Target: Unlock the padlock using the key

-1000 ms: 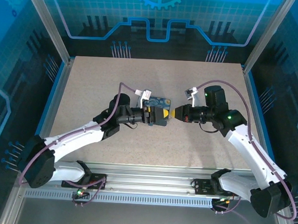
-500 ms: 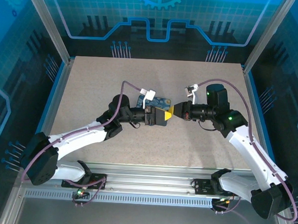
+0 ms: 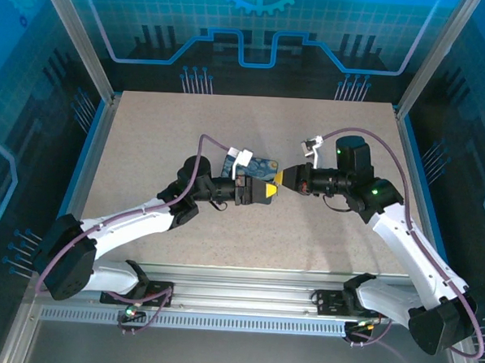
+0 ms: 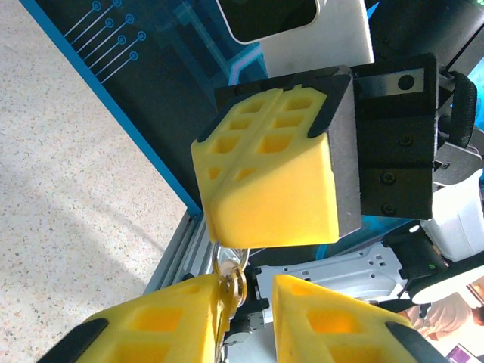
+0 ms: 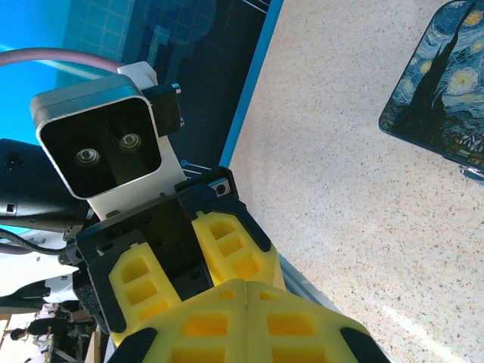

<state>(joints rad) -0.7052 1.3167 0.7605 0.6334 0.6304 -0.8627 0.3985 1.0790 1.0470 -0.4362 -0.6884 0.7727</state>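
Top external: left gripper [image 3: 266, 191] and right gripper [image 3: 282, 179] meet tip to tip over mid table [image 3: 147, 144], yellow pads almost touching. Whatever sits at the tips is too small to see here. A blue painted card [image 3: 258, 163] lies flat on the table just behind the left gripper.

Left wrist adds the detail. A small brass piece [image 4: 230, 278] hangs out from under the tip of the right gripper's pads, which are pressed together with only a seam line between them. Can't tell whether it is key or padlock. It lies against the inner face of one left finger [image 4: 151, 321]. The other left finger [image 4: 333, 321] stands apart, with dark background visible through the gap, so the left jaws are apart.

Right wrist confirms both: its own pads are flush together at the bottom edge, and the left gripper opposite has its fingers spread. The brass piece is hidden behind the right pads here. The card is at upper right, flat on the table.
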